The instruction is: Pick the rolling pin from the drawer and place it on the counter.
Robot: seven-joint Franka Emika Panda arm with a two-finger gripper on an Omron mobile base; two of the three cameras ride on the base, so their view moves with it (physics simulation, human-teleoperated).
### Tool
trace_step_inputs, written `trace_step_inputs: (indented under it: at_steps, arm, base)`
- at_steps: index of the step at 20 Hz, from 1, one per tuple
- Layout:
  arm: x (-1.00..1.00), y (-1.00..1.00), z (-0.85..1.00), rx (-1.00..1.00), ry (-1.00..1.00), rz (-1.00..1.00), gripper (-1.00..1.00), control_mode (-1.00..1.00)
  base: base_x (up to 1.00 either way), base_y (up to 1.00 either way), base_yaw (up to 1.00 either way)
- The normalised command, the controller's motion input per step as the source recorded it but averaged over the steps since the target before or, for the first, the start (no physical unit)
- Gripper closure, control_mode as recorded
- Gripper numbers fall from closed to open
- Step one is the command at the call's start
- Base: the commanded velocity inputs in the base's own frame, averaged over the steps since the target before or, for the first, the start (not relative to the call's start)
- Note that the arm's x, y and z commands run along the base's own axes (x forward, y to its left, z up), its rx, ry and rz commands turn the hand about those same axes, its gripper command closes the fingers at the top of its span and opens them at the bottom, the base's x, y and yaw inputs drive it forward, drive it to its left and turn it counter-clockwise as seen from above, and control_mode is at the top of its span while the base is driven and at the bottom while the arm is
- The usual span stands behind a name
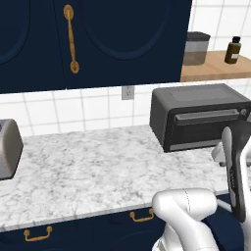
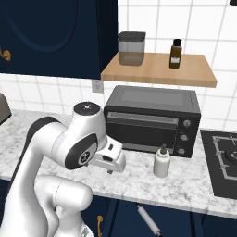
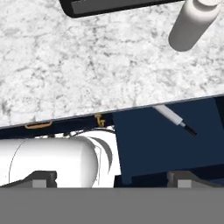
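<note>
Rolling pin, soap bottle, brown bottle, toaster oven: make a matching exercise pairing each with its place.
Things:
1. rolling pin
2. soap bottle
3. brown bottle
4. toaster oven

Places:
A. on the wooden shelf
B. in the open drawer below the counter's edge
C. at the back of the counter, under the shelf
D. on the counter, just in front of the oven

Pairs: 1-B, 2-D, 3-A, 4-C

kitchen | marble counter [image 1: 88, 166] | toaster oven [image 2: 152, 121] | stove [image 2: 227, 162]
</note>
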Motion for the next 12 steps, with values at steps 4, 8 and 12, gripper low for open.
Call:
trace_step_inputs:
  at_steps: [4, 8, 12]
  arm:
    - [-0.09, -0.62, -0.31, 0.01, 0.06, 0.00, -1.00, -1.00]
    - [-0.23, -0.51, -0.42, 0.00, 0.05, -0.01, -1.00, -1.00]
    - [-0.28, -0.46, -0.53, 0.00, 0.07, -0.01, -1.00, -1.00]
  base:
    - [0.00, 0.00, 0.00]
    - [0.00, 0.00, 0.00]
    - [0.00, 0.00, 0.00]
